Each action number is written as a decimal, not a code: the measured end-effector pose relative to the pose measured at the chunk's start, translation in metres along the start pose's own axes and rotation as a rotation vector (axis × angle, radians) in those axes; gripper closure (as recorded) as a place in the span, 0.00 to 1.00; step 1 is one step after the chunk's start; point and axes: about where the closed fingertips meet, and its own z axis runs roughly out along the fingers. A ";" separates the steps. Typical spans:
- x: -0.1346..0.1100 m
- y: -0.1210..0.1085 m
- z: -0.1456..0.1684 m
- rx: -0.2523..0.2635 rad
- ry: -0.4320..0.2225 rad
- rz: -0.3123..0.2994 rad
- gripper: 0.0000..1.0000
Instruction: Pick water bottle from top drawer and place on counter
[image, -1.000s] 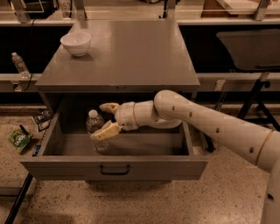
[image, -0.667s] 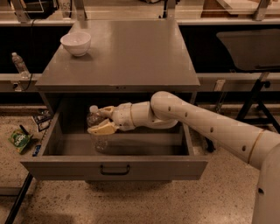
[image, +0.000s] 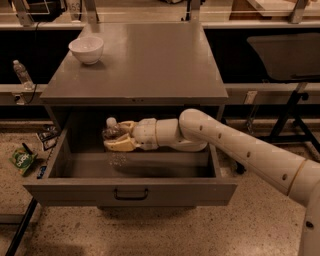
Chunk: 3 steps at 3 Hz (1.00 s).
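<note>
Far left, a small clear bottle (image: 22, 73) stands on the workbench ledge; not the target. A green packet (image: 22, 161) lies on the floor below it. A white bowl (image: 86, 49) sits on the far-left part of the counter (image: 150, 60).

The top drawer (image: 75, 192) is pulled fully open under the counter. The water bottle (image: 110, 131) is inside, left of centre toward the back, roughly upright with its white cap up. The gripper (image: 113, 135) is level with it, its pale fingers (image: 119, 146) closed around the bottle's upper body, one behind and one in front. The arm (image: 235, 147) reaches in from the right, passing under the counter's front edge.

Step in hand, as I read it: grip made, lift-out to begin.
- Headroom under the counter lip looks tight. Draw the bottle toward the drawer front before raising it.
- Keep it upright and move slowly, since thin ribbed plastic may flex and slip.
- Clear the front wall, then come up and over to the bare counter right of the bowl.

Against a second ago: the fingers then stood wide on either side of the bottle; now they are drawn in against it. The cap sits slightly higher in view, but no lift has begun. Drawer, bowl and packet are unchanged.
</note>
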 end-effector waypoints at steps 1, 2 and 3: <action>-0.032 0.007 -0.050 0.087 -0.015 -0.020 1.00; -0.064 0.008 -0.090 0.136 -0.002 -0.039 1.00; -0.107 -0.006 -0.129 0.189 0.017 -0.035 1.00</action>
